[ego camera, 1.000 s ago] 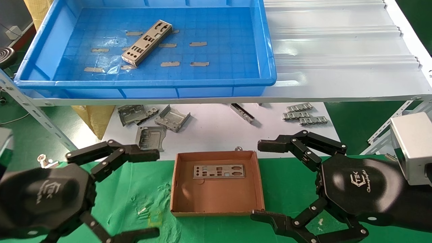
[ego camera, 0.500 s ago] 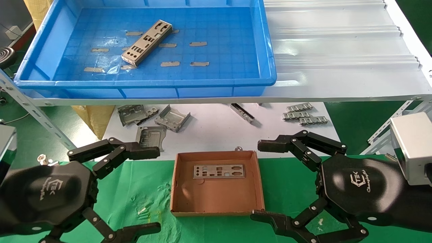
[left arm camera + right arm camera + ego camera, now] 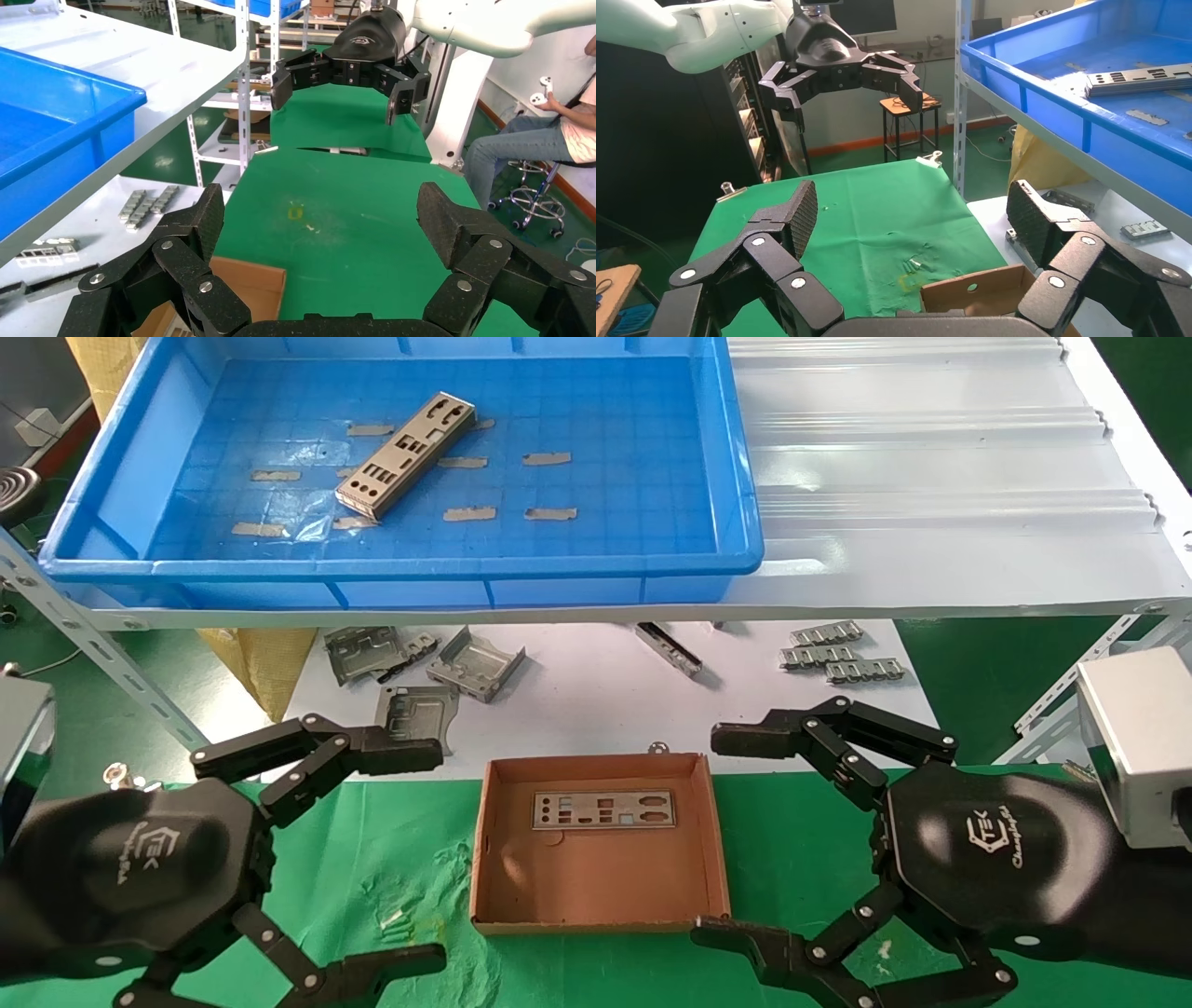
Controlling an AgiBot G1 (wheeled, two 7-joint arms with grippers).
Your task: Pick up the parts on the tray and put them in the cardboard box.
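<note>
One silver-grey punched plate (image 3: 406, 453) lies slanted on the floor of the blue tray (image 3: 736, 477) on the shelf; it also shows in the right wrist view (image 3: 1137, 78). A second plate (image 3: 603, 809) lies flat in the brown cardboard box (image 3: 484, 859) on the green cloth. My left gripper (image 3: 424, 859) hangs open and empty left of the box. My right gripper (image 3: 722, 836) hangs open and empty right of the box. The box corner shows in the left wrist view (image 3: 253, 291) and the right wrist view (image 3: 975, 291).
Bent grey brackets (image 3: 475, 663) and small ridged strips (image 3: 838, 654) lie on the white surface under the shelf, behind the box. A ribbed white sheet (image 3: 931, 449) covers the shelf right of the tray. A slotted shelf leg (image 3: 102, 654) slants down at the left.
My left gripper has barely moved. The right gripper, the plates and the box have not moved.
</note>
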